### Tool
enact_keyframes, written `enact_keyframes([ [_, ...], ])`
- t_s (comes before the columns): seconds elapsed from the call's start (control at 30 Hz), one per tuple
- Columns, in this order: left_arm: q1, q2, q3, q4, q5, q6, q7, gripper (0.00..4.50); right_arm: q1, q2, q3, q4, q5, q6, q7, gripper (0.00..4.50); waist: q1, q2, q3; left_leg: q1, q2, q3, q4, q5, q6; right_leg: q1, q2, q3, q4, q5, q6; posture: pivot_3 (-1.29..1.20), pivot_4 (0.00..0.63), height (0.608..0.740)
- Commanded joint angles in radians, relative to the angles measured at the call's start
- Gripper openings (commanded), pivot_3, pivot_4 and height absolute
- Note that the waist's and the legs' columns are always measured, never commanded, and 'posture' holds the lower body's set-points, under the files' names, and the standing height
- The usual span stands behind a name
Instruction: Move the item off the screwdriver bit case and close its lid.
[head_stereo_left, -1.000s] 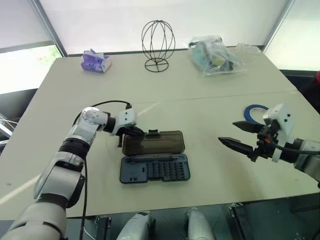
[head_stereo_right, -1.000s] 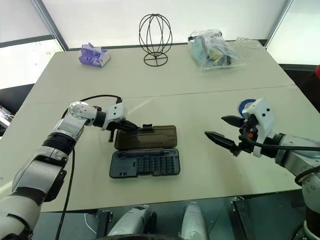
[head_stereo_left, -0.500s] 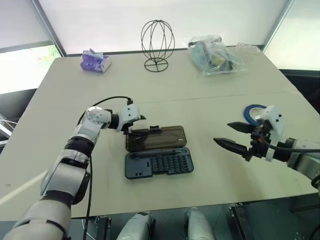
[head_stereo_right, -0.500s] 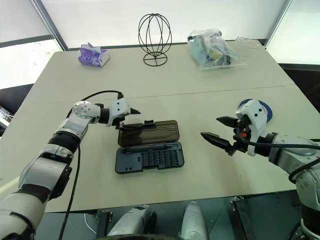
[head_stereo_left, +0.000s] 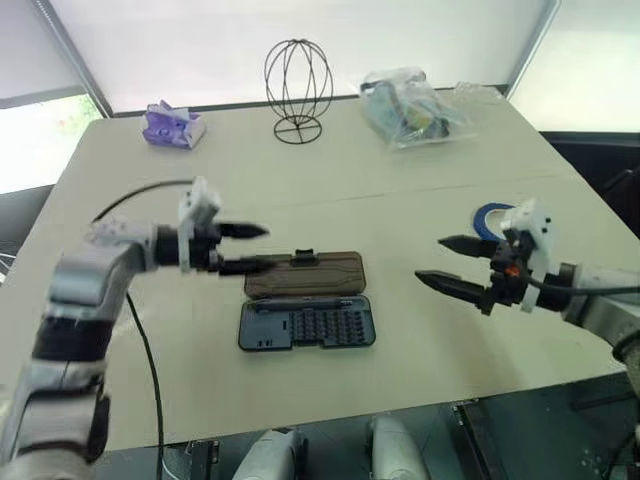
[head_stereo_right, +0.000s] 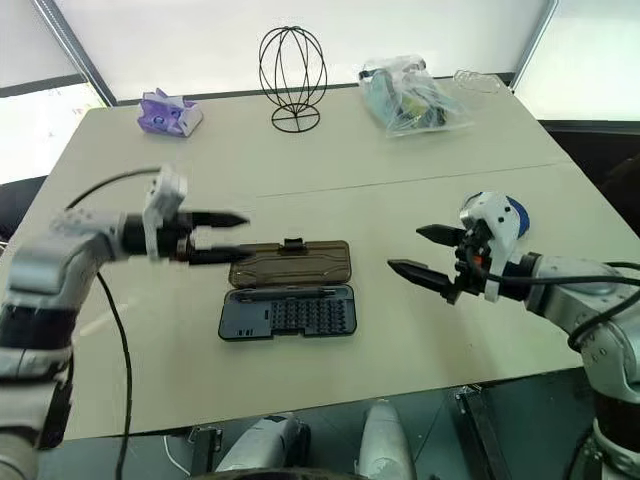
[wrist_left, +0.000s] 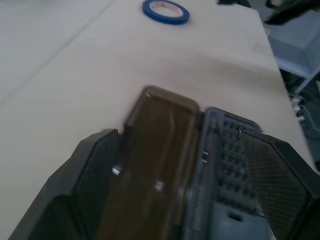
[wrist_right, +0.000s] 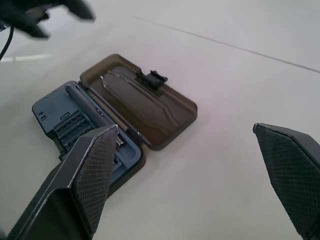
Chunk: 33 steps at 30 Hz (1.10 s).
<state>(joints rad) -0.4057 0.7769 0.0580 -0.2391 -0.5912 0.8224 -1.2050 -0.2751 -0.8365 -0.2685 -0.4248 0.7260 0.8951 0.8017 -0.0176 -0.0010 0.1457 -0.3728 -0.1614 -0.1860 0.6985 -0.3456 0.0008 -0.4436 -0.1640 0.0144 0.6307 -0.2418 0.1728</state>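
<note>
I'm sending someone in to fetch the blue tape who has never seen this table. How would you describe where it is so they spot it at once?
Start at the large beige table and go to its right side, away from the open screwdriver bit case in the middle. The blue tape lies flat there, just behind the right gripper. It is the only blue ring, with a white inner core.

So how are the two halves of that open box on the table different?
The lid is see-through smoky brown, while the tray is solid grey-blue. The lid looks bare inside apart from a small black latch on its far edge; the tray holds rows of small bits. The lid lies farther from the robot, the tray nearer. Both are rounded rectangles of like size, joined along one long edge and lying flat and open on the table.
</note>
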Motion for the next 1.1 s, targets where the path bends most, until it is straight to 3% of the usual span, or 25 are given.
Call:
enact_keyframes([
  [0.03, 0.142, 0.046, 0.063, -0.241, -0.084, 0.077, 0.063, 2.20, -0.104, 0.007, 0.085, 0.101, -0.083, -0.089, 0.013, 4.50, 0.004, 0.000, 0.000, 0.000, 0.000, 0.000, 0.000, 0.000, 0.000, 0.000, 0.000, 0.000, 0.000, 0.000, 0.000, 0.00, 0.150, 0.740],
  [0.17, 0.266, 0.055, 0.018, -0.278, -0.008, -0.010, 0.110, 0.10, -0.227, 0.055, 0.209, 0.242, -0.207, -0.187, 0.001, 4.50, 0.022, 0.001, 0.001, 0.001, 0.000, 0.001, 0.000, 0.000, 0.000, 0.001, 0.000, 0.000, 0.000, 0.000, 0.000, 0.00, 0.150, 0.740],
  [0.5, 0.315, 0.044, -0.150, -0.110, 0.236, -0.281, 0.171, 0.10, -0.384, 0.152, 0.424, 0.407, -0.350, -0.199, 0.062, 4.50, 0.029, 0.001, 0.001, 0.001, 0.000, 0.002, -0.001, 0.000, 0.000, 0.000, 0.000, 0.000, -0.001, 0.000, 0.000, 0.00, 0.150, 0.740],
  [1.0, 0.416, 0.017, -0.195, -0.067, 0.265, -0.362, 0.206, 0.10, -0.649, 0.377, 0.651, 0.977, -0.648, -0.375, 0.137, 4.50, 0.013, 0.004, -0.001, 0.003, 0.000, 0.002, -0.002, 0.000, 0.000, 0.001, 0.000, 0.000, 0.000, 0.000, 0.000, 0.00, 0.150, 0.740],
  [1.1, 0.436, 0.006, -0.192, -0.072, 0.260, -0.360, 0.225, 0.00, -0.670, 0.405, 0.687, 1.060, -0.696, -0.434, 0.187, 3.66, 0.004, 0.004, -0.002, 0.009, 0.000, 0.002, -0.004, 0.000, 0.000, 0.006, 0.000, 0.000, -0.001, 0.000, 0.000, 0.00, 0.150, 0.740],
])
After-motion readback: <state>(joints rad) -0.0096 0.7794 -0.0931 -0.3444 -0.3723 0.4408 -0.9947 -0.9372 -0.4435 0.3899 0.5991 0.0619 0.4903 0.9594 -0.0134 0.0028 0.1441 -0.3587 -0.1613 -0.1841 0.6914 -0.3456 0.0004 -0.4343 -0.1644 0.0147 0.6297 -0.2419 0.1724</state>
